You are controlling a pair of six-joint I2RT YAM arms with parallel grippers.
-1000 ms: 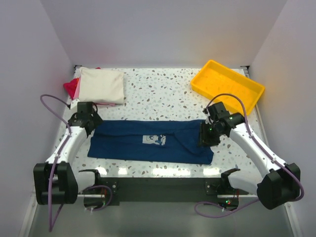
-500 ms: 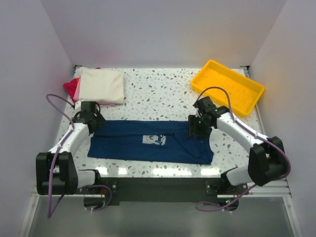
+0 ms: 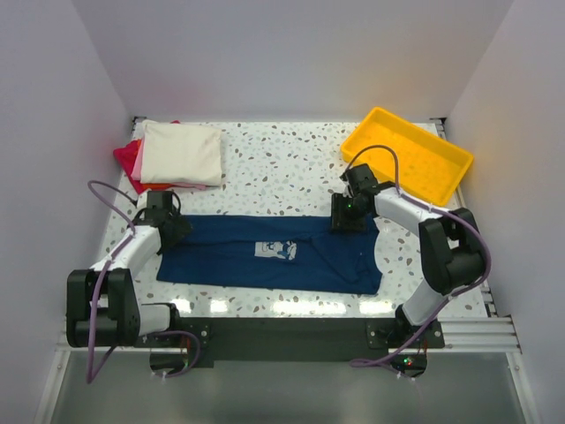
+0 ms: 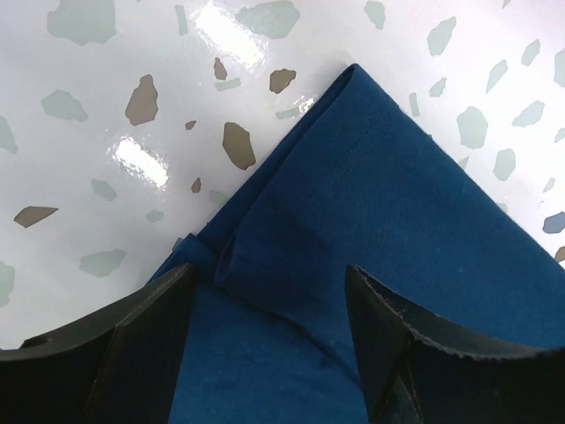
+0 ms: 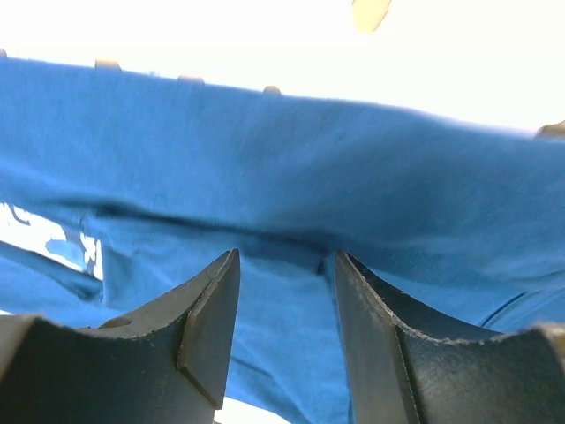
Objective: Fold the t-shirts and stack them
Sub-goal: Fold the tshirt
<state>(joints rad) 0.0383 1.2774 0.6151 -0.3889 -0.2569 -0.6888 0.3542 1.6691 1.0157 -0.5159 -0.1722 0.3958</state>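
Navy shirt (image 3: 221, 252) flat in a long band across the near part of the table (image 3: 282, 168), pale print facing up. Left pincer (image 4: 269, 305) low over its far left corner, fingers spread wide, a small fold of cloth between them, not pinched. Right pincer (image 5: 284, 261) low over its far right edge, fingers narrower yet apart, blue cloth in the gap, nothing gripped. Cream shirt (image 3: 181, 152) folded atop pink shirt (image 3: 138, 157) and red shirt (image 3: 124, 155) at the far left, close beside the left pincer, well apart from the right.
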